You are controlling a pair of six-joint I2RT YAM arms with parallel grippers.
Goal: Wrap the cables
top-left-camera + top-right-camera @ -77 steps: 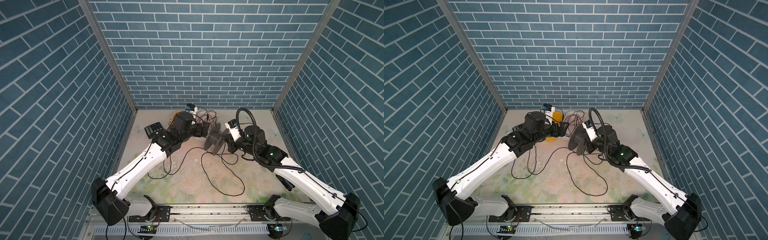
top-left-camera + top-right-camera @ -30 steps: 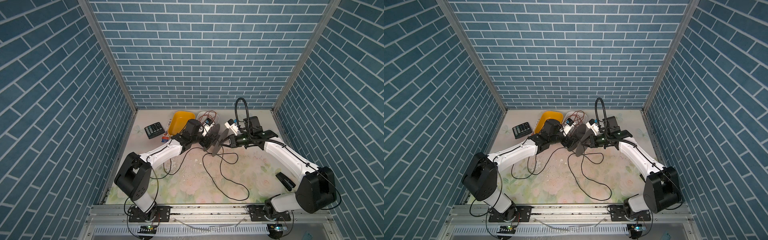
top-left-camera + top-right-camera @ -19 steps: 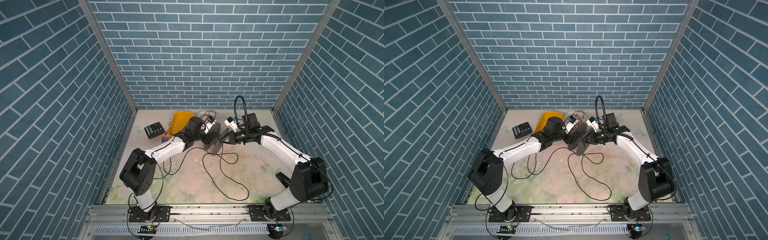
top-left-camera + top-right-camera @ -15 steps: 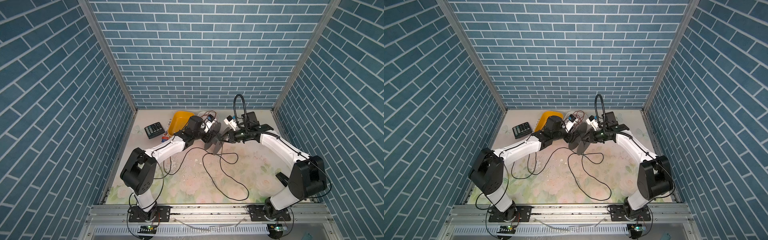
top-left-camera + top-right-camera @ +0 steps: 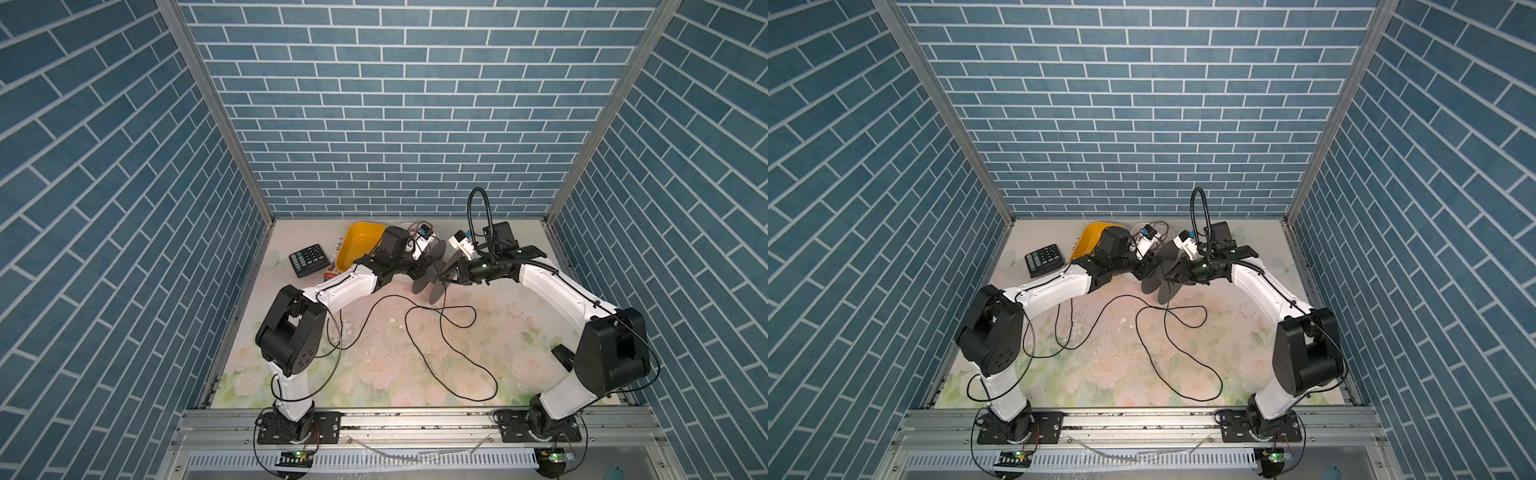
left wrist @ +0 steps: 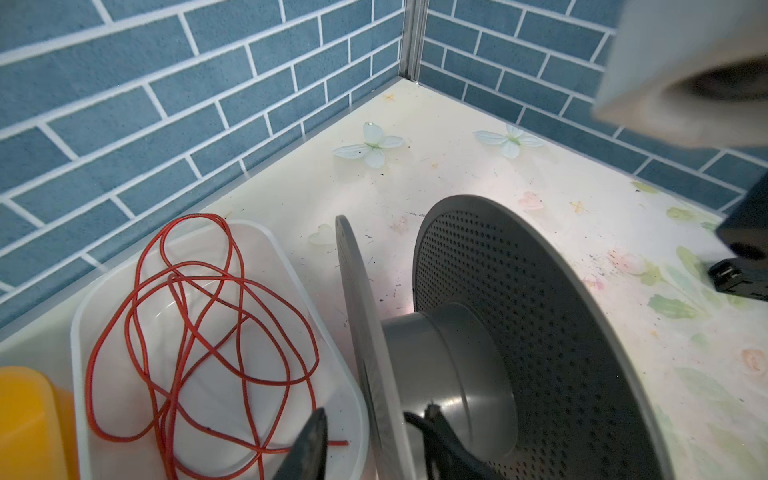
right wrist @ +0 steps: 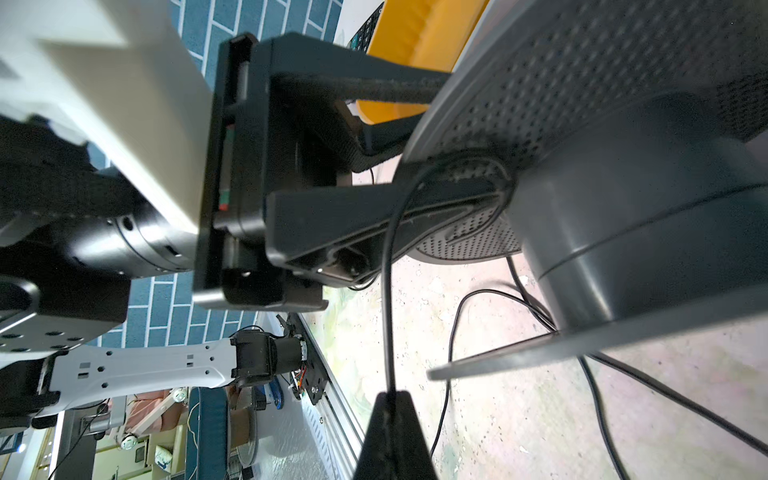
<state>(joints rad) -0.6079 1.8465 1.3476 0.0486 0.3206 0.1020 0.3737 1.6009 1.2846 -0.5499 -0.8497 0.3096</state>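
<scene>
- Progress, by my reading: early. The spool [image 6: 440,349] hub looks bare. One strand of cable [image 7: 386,299] reaches it; the rest lies in loose loops on the counter [image 5: 519,324].
- The left tool [image 6: 374,419] sits part-open astride one spool flange, with a gap on one side; not clamped.
- The right tool [image 7: 390,401] is closed, pinching the cable near the hub.
- Both arms reach in and meet at the spool, back-centre.

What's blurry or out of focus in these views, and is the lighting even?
Left wrist view: the grey spool is sharp, a white part close to the lens is blurred; right wrist view: the near white arm casing is soft, the black cable crisp; both top views: even light, faint shadows, brick walls splayed by the wide lens.
</scene>
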